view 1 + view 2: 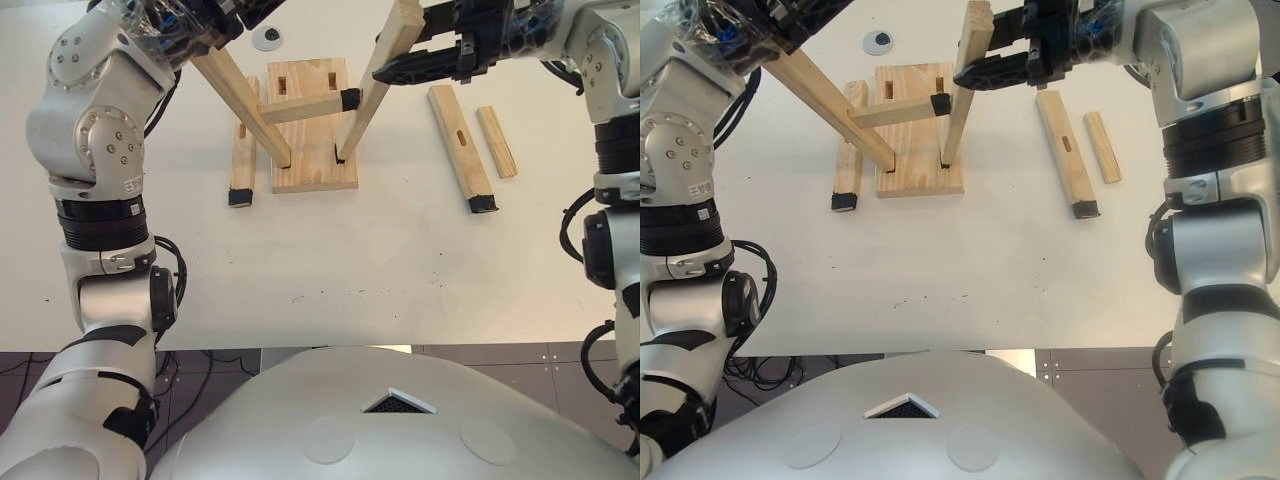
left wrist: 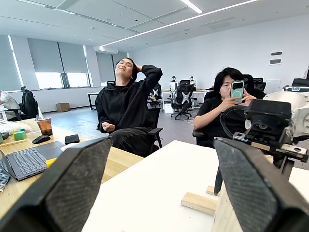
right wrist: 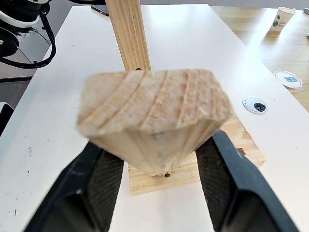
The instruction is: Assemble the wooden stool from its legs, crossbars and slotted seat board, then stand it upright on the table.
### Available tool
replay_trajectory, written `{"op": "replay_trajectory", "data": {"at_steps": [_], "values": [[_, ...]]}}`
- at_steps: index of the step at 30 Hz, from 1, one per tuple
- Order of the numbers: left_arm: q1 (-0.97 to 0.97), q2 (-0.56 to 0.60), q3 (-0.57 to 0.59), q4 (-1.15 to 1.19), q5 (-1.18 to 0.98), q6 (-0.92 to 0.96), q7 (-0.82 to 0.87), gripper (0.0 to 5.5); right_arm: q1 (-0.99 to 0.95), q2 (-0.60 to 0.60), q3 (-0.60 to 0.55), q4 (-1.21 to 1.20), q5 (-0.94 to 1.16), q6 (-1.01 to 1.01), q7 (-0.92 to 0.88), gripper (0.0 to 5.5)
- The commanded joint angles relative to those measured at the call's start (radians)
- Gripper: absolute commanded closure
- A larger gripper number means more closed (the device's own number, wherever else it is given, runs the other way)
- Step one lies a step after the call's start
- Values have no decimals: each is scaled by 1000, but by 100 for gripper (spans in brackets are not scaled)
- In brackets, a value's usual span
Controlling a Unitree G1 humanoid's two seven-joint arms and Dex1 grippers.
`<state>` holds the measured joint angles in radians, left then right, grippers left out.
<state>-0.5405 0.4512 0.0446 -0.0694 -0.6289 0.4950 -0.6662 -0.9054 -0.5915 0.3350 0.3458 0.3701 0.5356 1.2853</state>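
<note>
The slotted seat board lies flat on the white table. Two legs stand tilted in its slots, joined by a crossbar. My right gripper is shut on the upper end of the right-hand leg, with wood filling the space between its pads. My left gripper sits over the top of the left-hand leg. Its fingers stand apart with open room between them, and a bit of wood lies beside one.
A loose leg lies just left of the board. Another slotted leg and a short crossbar lie to the right. A small round disc sits behind the board. The table's near half is bare. People sit beyond the right edge.
</note>
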Motion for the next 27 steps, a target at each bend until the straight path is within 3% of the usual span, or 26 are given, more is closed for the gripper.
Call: {"op": "replay_trajectory", "data": {"at_steps": [1, 8, 18, 25, 27], "values": [[138, -46, -115, 100, 59, 100, 6, 164, 66, 53, 79, 6, -78, 57, -28, 337], [139, -39, -139, 91, 72, 115, 18, 164, 65, 36, 63, -12, -80, 56, -26, 337], [58, -139, -204, 74, 47, 153, 39, 164, 95, 81, 112, -115, -82, 90, -31, 338], [54, -179, -174, 75, 37, 172, 45, 164, 118, 108, 102, -127, -96, 100, -94, 339], [48, -194, -136, 65, 15, 179, 56, 164, 117, 119, 83, -120, -89, 111, -119, 286]]}}
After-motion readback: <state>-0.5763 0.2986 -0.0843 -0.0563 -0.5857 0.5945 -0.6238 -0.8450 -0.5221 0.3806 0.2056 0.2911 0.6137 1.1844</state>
